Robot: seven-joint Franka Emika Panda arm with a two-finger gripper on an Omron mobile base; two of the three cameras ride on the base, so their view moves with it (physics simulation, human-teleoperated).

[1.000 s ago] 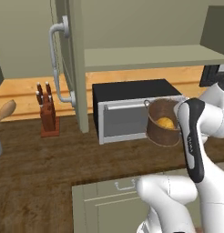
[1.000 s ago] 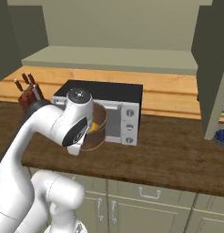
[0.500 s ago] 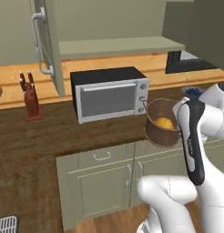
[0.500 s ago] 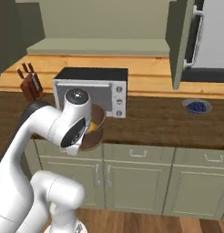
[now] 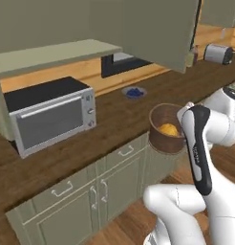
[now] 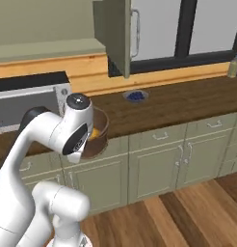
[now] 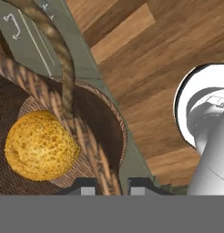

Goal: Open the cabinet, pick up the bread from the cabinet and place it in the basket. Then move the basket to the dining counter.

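Note:
The round brown basket hangs in the air at the front edge of the dark wood worktop, just left of my forearm. The golden bread lies inside it. In the hand view my gripper is shut on the woven basket rim, with the bread on the basket floor to the left. From the right base view the basket sits partly behind my arm, and the bread peeks out. The sage-green cabinet door stands open above; its door carries a silver handle. The dining counter is out of view.
A toaster oven stands on the worktop at the left, also the toaster oven. A small blue bowl sits further back, the same bowl. A silver toaster is far right. Green base cabinets and wood floor lie below.
The whole scene has slid left in both base views as the base moved; the knife block has left the picture. The basket with the bread stays in my grip.

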